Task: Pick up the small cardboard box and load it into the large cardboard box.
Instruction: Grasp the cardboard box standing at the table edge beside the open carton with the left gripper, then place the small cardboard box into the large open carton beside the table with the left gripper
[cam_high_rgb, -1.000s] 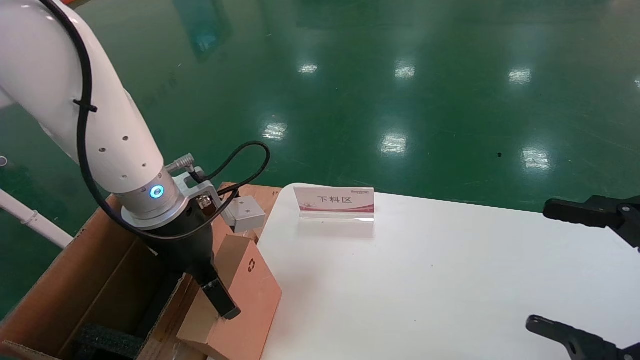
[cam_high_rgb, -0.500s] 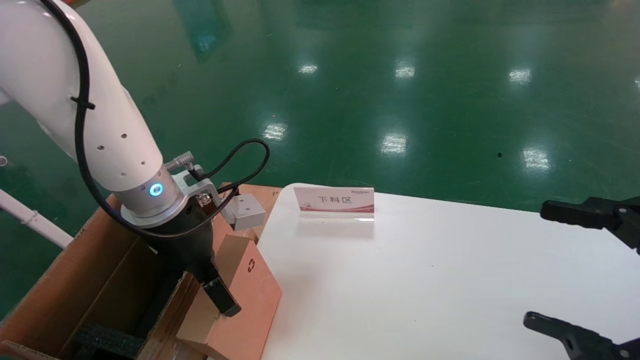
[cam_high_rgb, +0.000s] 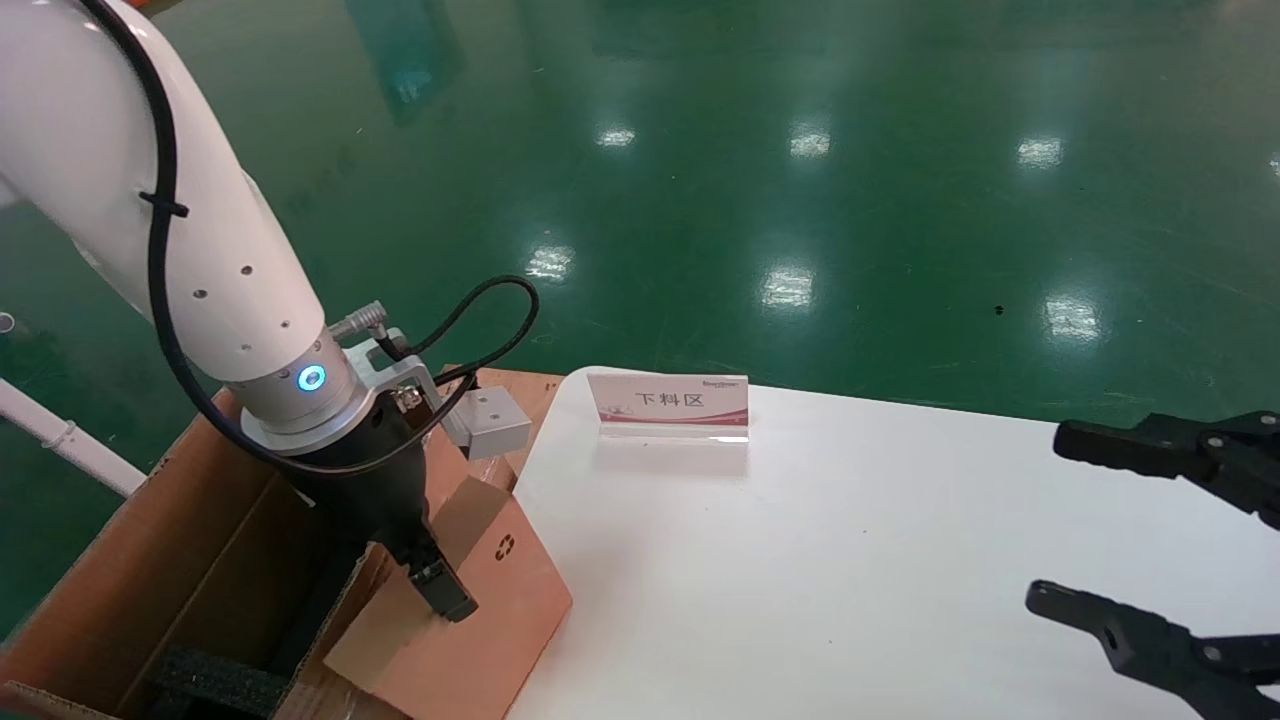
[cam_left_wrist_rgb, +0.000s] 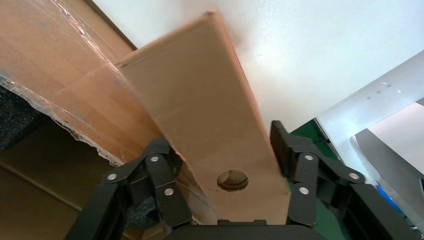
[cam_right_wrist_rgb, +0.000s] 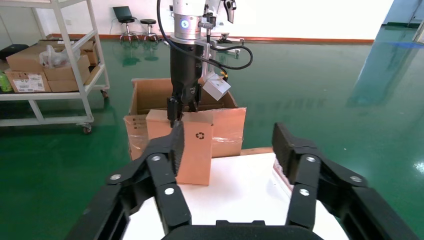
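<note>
A white counter (cam_high_rgb: 850, 560) stands on a glossy green floor (cam_high_rgb: 800, 150), carrying a small upright sign (cam_high_rgb: 668, 405) with red trim near its far left corner. In the right wrist view a white shelving cart (cam_right_wrist_rgb: 55, 65) loaded with cartons stands off to one side on the floor.

The large cardboard box (cam_high_rgb: 180, 560) sits just beside the counter's left edge, open at the top, with black foam (cam_high_rgb: 215, 685) inside and a glossy taped flap (cam_left_wrist_rgb: 55, 95) leaning against the small carton.

The small cardboard box (cam_high_rgb: 470, 620) is thin, flat and orange-brown, with a black recycling symbol on its broad face. Its paler narrow edge shows a small round mark in the left wrist view. It is tilted over the seam between the big carton's near wall and the counter's edge.

The left claw (cam_high_rgb: 440, 590) reaches down from the white arm and is closing on the small carton's narrow edge, one finger off each broad face.

The right claw (cam_high_rgb: 1150, 540) hovers over the counter's right side, its fingers spread wide and holding nothing.
</note>
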